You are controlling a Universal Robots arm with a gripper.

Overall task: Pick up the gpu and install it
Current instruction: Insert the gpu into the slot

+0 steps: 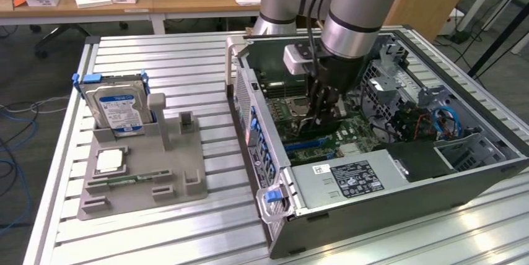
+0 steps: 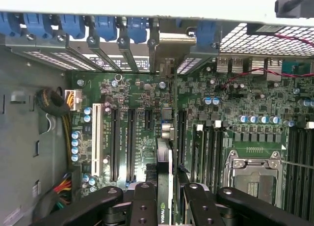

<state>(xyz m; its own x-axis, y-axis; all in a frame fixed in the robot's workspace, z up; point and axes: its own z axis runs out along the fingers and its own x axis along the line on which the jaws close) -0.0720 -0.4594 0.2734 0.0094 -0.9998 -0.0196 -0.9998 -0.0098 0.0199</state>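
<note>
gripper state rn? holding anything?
Gripper: closed on the gpu, card held on edge between the fingers, down inside the open PC case over the motherboard.

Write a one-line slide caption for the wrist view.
Gripper holds the thin dark gpu card edge-on above the green motherboard inside the open computer case.

Bright even light, table glare, slight softness
</note>
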